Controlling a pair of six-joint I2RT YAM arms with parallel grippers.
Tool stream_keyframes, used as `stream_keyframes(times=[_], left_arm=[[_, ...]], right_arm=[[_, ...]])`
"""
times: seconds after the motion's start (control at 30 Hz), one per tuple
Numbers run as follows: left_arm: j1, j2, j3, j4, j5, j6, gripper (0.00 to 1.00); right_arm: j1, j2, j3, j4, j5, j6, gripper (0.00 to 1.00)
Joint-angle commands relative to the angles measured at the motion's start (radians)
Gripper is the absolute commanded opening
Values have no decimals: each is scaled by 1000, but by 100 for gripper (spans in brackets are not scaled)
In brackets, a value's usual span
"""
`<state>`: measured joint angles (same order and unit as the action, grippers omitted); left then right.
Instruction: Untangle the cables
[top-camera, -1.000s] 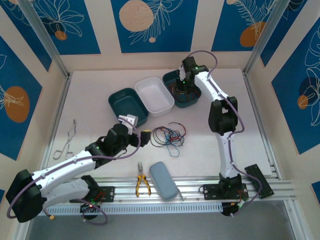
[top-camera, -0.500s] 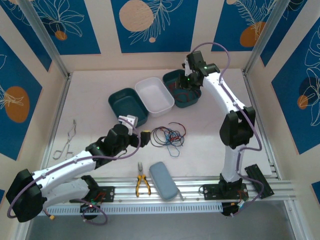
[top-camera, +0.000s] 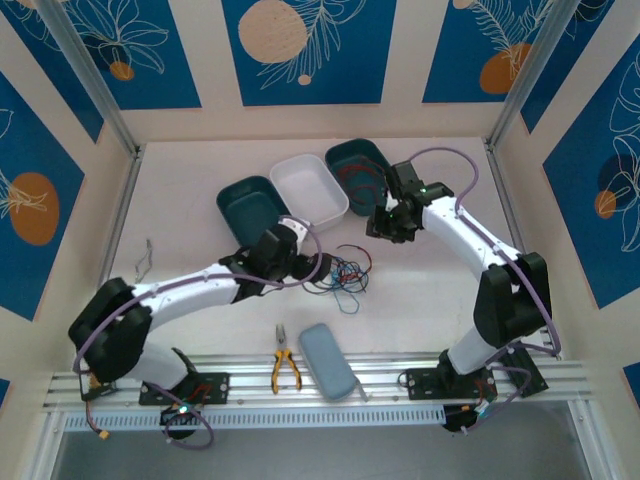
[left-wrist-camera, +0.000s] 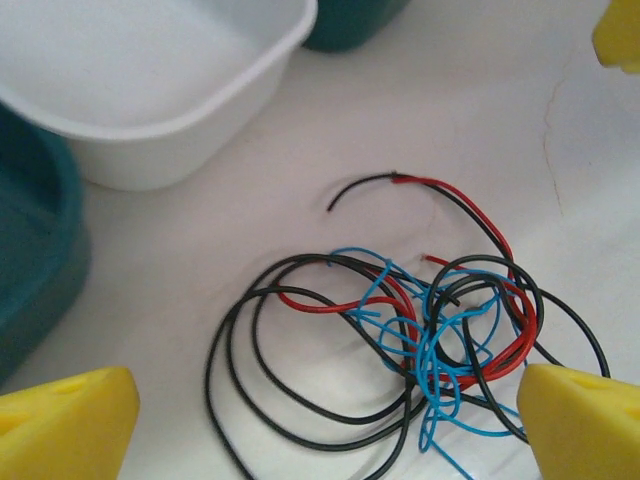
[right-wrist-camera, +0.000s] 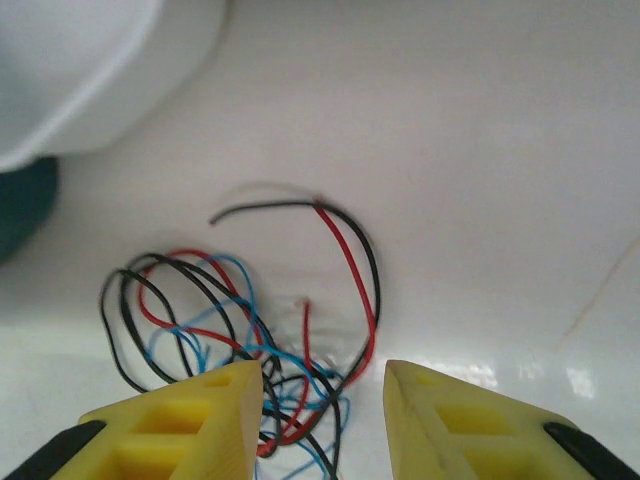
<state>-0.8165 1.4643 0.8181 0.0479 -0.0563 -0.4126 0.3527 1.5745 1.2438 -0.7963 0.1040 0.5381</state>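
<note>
On the white table (top-camera: 190, 180), a white bin (top-camera: 310, 190) sat between teal bins (top-camera: 252, 208). The left gripper (top-camera: 312, 267) was poised just over the tangled black, red and blue cables (left-wrist-camera: 420, 330), its fingers (left-wrist-camera: 70, 425) spread wide. The cables lay on the table in front of the bins. The right gripper (right-wrist-camera: 322, 372) hung nearby, fingers narrowly parted, holding nothing.

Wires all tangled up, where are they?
In the top view, the tangled wires lie mid-table, nearer the arms than the white tray, right beside the left gripper.
</note>
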Motion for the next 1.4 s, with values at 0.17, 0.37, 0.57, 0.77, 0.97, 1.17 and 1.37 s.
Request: stream_keyframes(times=[0.17,0.37,0.57,0.77,0.97,1.17,1.37], left_arm=[[-16,166,119,33,148,0,89],[-20,235,150,35,176,-6,85],[-22,257,130,39,183,-22,77],[-22,263,102,72,209,-56,68],[-21,262,79,92,217,-70,63],[-21,263,76,92,210,-71,62],[-22,269,79,88,201,-69,62]], right_arm=[[0,21,-102,36,-39,63,37],[0,100,-95,63,-78,62,35],[1,153,-84,76,-112,63,34],[-1,188,-88,92,-140,63,32],[1,205,-98,98,-147,67,30],[1,209,-120,110,-152,73,28],[-1,216,-133,112,-153,75,27]])
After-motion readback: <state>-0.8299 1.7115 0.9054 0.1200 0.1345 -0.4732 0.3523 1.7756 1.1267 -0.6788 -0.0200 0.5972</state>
